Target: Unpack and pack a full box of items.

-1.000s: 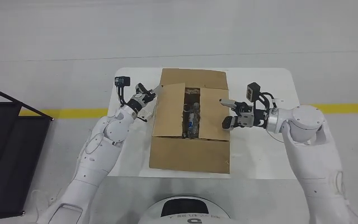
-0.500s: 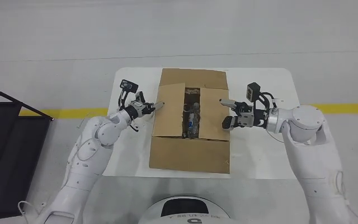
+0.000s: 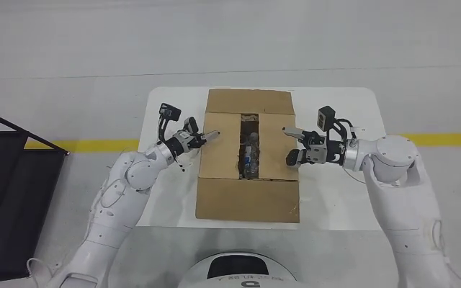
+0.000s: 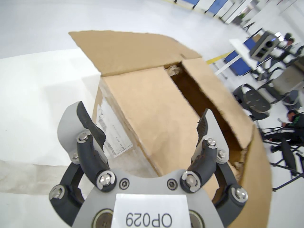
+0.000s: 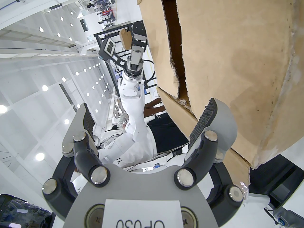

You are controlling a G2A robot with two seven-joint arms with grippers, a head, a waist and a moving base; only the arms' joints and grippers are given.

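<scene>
The brown box (image 3: 247, 189) sits on the bench (image 3: 338, 201) with its flaps (image 3: 222, 151) nearly shut, and the left claw (image 3: 205, 137) and right claw (image 3: 290, 144) are wide open and empty at each side of the box, whose light, stiff flaps seem best pinched at their edges.

The left gripper (image 4: 142, 125), grey fingers spread wide, hangs over the left edge of the brown cardboard box (image 4: 128, 48) on the white table (image 4: 35, 84). A dark narrow gap (image 4: 190, 91) runs between the box's two top flaps (image 4: 152, 100), and a white printed label (image 4: 111, 129) sits on its left wall.
</scene>
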